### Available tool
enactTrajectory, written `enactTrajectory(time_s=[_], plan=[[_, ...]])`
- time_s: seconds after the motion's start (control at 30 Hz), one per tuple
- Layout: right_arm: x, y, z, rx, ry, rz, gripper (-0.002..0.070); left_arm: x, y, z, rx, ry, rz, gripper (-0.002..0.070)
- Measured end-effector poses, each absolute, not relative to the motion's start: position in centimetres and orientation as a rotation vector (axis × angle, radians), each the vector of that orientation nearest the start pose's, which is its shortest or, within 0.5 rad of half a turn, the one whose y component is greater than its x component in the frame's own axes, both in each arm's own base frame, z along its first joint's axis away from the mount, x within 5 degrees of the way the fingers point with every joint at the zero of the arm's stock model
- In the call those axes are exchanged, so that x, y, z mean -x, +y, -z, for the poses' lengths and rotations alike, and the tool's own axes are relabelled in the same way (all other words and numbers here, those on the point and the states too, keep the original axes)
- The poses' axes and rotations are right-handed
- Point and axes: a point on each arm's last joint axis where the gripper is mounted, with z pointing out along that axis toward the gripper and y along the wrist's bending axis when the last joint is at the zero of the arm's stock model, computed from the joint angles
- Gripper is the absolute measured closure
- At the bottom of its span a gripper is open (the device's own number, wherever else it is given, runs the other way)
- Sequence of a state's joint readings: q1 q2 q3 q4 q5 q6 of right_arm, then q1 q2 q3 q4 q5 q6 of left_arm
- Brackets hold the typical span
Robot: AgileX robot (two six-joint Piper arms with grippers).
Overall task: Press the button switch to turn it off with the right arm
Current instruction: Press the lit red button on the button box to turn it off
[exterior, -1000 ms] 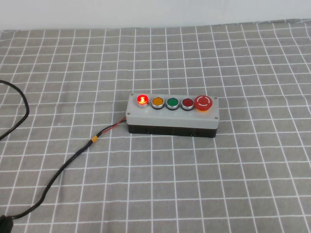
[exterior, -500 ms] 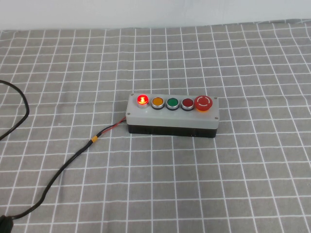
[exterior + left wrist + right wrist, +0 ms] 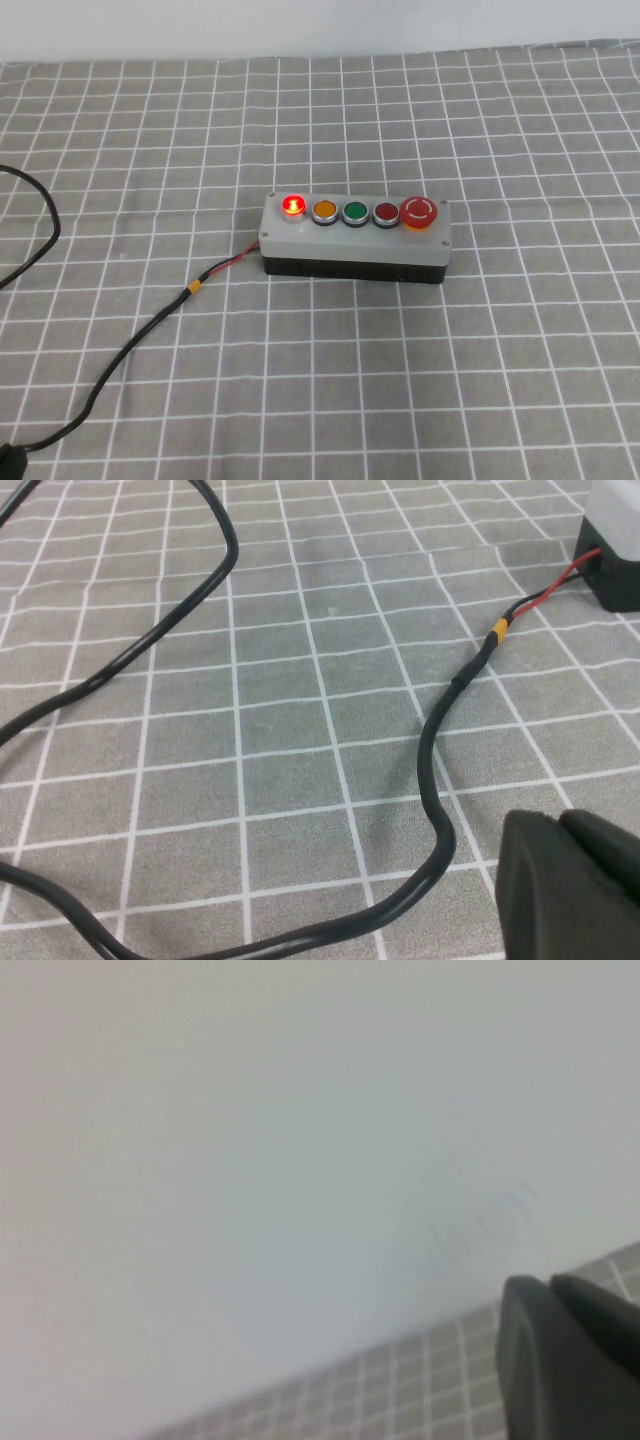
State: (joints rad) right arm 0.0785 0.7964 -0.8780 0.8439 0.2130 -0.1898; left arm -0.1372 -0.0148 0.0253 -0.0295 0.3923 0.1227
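While left claw [image 3: 560, 825] hovers near cable [image 3: 430, 770], right claw [image 3: 550, 1290] faces wall [image 3: 250, 1160].

The button switch box [image 3: 355, 245] is sitting on the table cloth [image 3: 500, 380] near the middle of the table, its long side running left to right. Five buttons are standing in one row on its top: the first button [image 3: 293, 206] at the left end, then the second button [image 3: 324, 212], the third button [image 3: 354, 213], the fourth button [image 3: 385, 213], and the fifth button [image 3: 419, 212] at the right end. The cable [image 3: 120, 355] is leaving the box's left end and running forward and left across the cloth to the near left corner. The wall [image 3: 300, 25] is standing behind the cloth. I am holding my left gripper [image 3: 565, 880] over the cloth near the cable, left of and in front of the box. I am pointing my right gripper [image 3: 560, 1350] toward the wall, where the cloth is meeting it.
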Motion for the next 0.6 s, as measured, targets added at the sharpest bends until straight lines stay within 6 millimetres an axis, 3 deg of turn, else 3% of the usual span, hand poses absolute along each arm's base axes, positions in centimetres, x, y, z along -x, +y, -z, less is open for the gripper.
enactTrajectory(time_s=[0.1, 0.23, 0.37, 0.6], plan=[[-18.2, 3.0, -40.7, -0.278, 1.627, -0.639, 0.0692, -5.1, -0.8, -17.0, -0.227, 1.873, 0.039, 0.0678], [-21.0, 4.3, -39.2, -0.007, 1.825, -0.552, 0.0692, -5.1, -0.8, -17.0, -0.227, 1.873, 0.039, 0.0678], [-23.3, 5.8, -38.4, 0.21, 1.983, -0.596, 0.0692, -5.1, -0.8, -17.0, -0.227, 1.873, 0.039, 0.0678], [-27.3, 8.2, -37.2, 0.369, 2.112, -0.655, 0.0692, -5.1, -0.8, -17.0, -0.227, 1.873, 0.039, 0.0678]])
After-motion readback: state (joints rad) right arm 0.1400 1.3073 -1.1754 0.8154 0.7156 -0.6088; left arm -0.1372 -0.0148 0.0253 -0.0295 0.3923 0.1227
